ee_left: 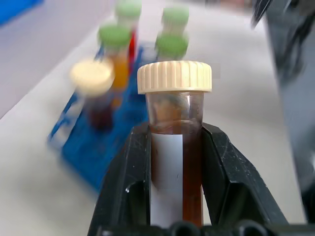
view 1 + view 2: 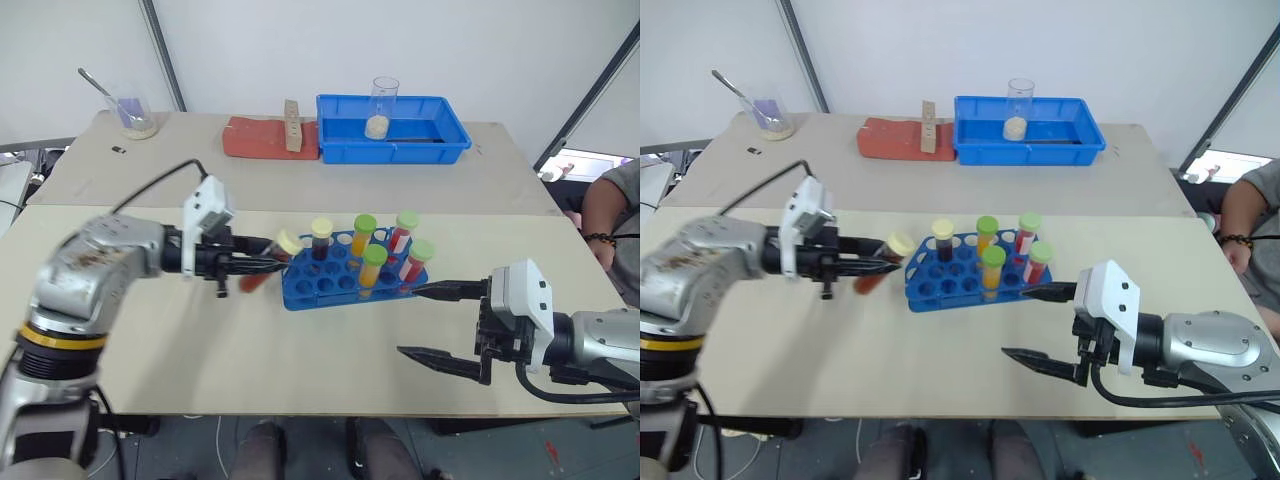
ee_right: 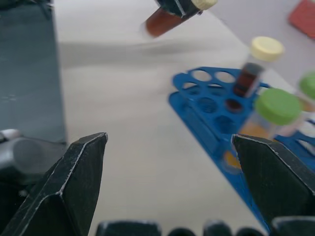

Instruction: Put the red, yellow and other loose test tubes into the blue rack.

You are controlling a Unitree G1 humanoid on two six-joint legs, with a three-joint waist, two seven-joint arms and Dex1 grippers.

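My left claw [image 2: 262,268] is clamped on a dark brown tube [image 1: 174,147] beside the blue rack [image 2: 345,282]; my right claw [image 2: 435,322] stands wide apart.

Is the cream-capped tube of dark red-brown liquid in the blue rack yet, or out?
Out: the cream-capped tube sits clamped in the left pincer, beside the blue rack.

A bright-blue rack [image 2: 345,280] holds tubes with green caps [image 2: 365,223] over yellow-orange and red liquid, plus one cream-capped dark tube [image 2: 321,238]. Black fingers [image 1: 123,187] grip a tube [image 1: 174,147] of dark red-brown liquid with a white label and ribbed cream cap. The counter [image 2: 300,370] is pale beige. Behind sit a blue tray [image 2: 440,145] and a red slab [image 2: 262,138].
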